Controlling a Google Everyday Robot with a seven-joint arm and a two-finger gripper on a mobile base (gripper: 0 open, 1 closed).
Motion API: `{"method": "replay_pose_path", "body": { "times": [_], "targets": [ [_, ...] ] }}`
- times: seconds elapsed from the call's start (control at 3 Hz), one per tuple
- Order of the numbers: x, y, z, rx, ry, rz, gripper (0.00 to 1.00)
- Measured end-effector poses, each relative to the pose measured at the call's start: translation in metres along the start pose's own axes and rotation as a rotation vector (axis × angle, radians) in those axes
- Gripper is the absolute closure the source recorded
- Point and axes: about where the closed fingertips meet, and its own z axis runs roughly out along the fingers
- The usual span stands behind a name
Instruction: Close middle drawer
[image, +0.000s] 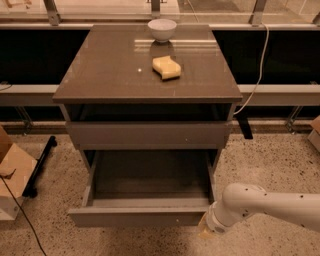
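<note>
In the camera view, the middle drawer (137, 218) stands pulled well out of the cabinet (115, 75), low down near the speckled floor (260, 165). Its plain grey front faces you and nothing shows inside its deep box. Treat it as a rigid panel box on runners: stiff, not fragile, probably light, and likely to roll home under a steady shove rather than real force. The front has no handle, so there is nothing to grasp. Push flat on the face, as near its middle as you can reach, because pressing at one end may skew the box and make it bind. The face looks smooth, so keep the push square or the contact may slide sideways. The gripper (204, 232) sits at the end of the white arm (265, 202), low at the drawer's right front corner; you cannot tell whether it touches the front or is just beside it. It holds nothing that shows, and you cannot tell whether it is spread or closed. The upper drawer front (150, 135), the bowl (162, 29) and the sponge (166, 67) lie well apart from it.
</note>
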Motion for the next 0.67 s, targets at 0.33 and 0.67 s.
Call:
{"method": "replay_pose_path", "body": {
  "times": [0.33, 0.67],
  "targets": [
    [-0.0040, -0.0388, 0.0135, 0.021, -0.033, 0.000, 1.00],
    [-0.0054, -0.0400, 0.0143, 0.025, -0.034, -0.003, 1.00]
  ]
}}
